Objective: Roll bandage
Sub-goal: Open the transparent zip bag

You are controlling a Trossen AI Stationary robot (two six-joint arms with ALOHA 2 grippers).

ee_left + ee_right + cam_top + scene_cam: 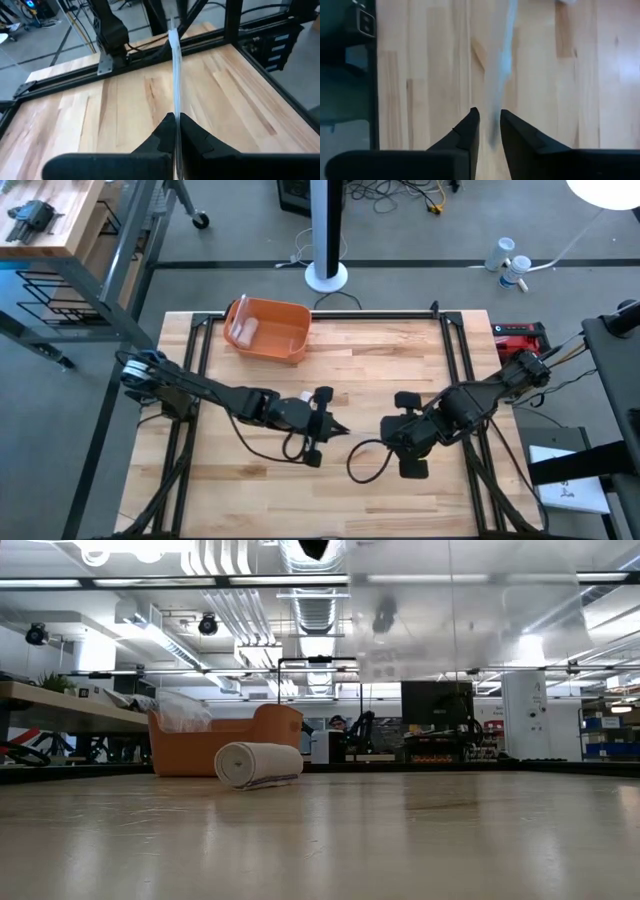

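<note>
A clear plastic bag runs edge-on from my left gripper (176, 120), which is shut on it above mid-table (338, 427). My right gripper (385, 435) faces it a short way to the right. The edge of the same bag passes between the right gripper's fingers (490, 117), which stand close together. In the low view the bag shows as a translucent sheet (460, 610) hanging from above. A rolled bandage (258, 763) lies on its side on the table in front of the orange bin (200, 745); the high view shows a bit of it beside my left gripper. My left gripper pinches the bag by its edge between its two shut fingers, with the bag's flat faces against them. The bag leaves the fingertips straight and taut, clear of the table. My right gripper has the bag's edge between its two fingers, with a narrow gap left; the bag runs forward from them above the tabletop.
The orange bin (268, 330) stands at the table's far left, with something pale inside. Black cables (365, 465) loop under the arms near mid-table. A black frame rail (455, 350) edges the table. Bare wood lies toward the near edge.
</note>
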